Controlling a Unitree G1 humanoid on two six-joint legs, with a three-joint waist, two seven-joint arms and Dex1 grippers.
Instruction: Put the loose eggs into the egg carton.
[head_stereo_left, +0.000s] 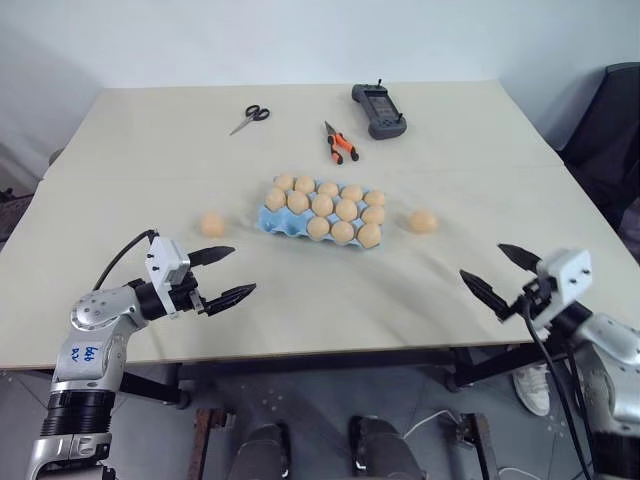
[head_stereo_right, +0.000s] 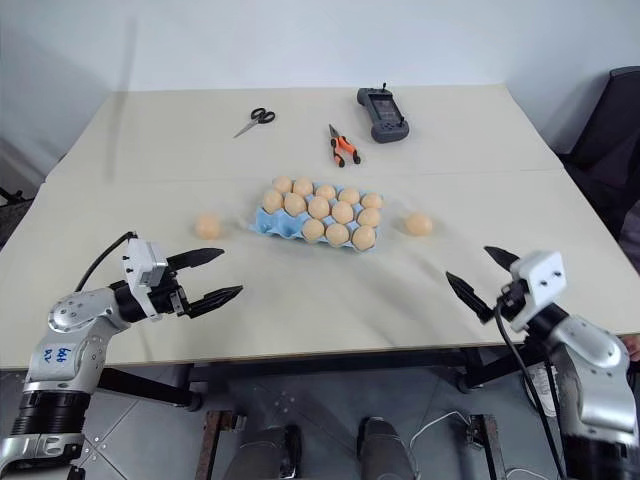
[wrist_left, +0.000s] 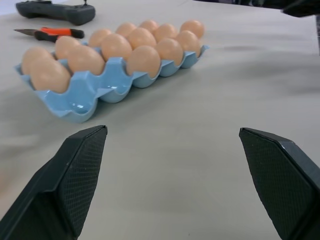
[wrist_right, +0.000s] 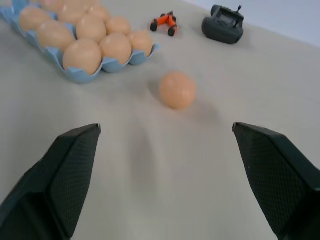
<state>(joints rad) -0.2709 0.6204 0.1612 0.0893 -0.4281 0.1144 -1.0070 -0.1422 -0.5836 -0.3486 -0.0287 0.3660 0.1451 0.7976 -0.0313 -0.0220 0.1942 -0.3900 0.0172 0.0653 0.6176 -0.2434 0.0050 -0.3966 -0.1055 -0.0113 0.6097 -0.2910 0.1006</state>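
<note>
The egg carton (head_stereo_left: 322, 213) lies flat near the middle of the table (head_stereo_left: 300, 300), its long axis running across the table from the robot's left to its right, the right end swung slightly nearer the robot. It is light blue, without a lid, and its cups face up. Thirteen pale orange eggs sit in it; at the left end, on the row nearest the robot, at least one cup shows bare blue inside.

Two loose eggs lie on the tabletop, one on each side of the carton. The left egg (head_stereo_left: 212, 224) rests apart from the carton's left end, and the right egg (head_stereo_left: 423, 221) rests apart from its right end. Neither touches the carton. Which way their long axes run is hard to tell.

The left gripper (head_stereo_left: 224, 274) hovers over the near left part of the table, pointing toward the carton, its two black fingers spread wide with nothing between them. The right gripper (head_stereo_right: 480, 274) hovers over the near right part of the table, aimed toward the right egg, its fingers also spread wide and empty.

At the far side of the table lie scissors (head_stereo_left: 250, 118), orange-handled pliers (head_stereo_left: 340, 143) and a dark handheld device (head_stereo_left: 378, 109).
</note>
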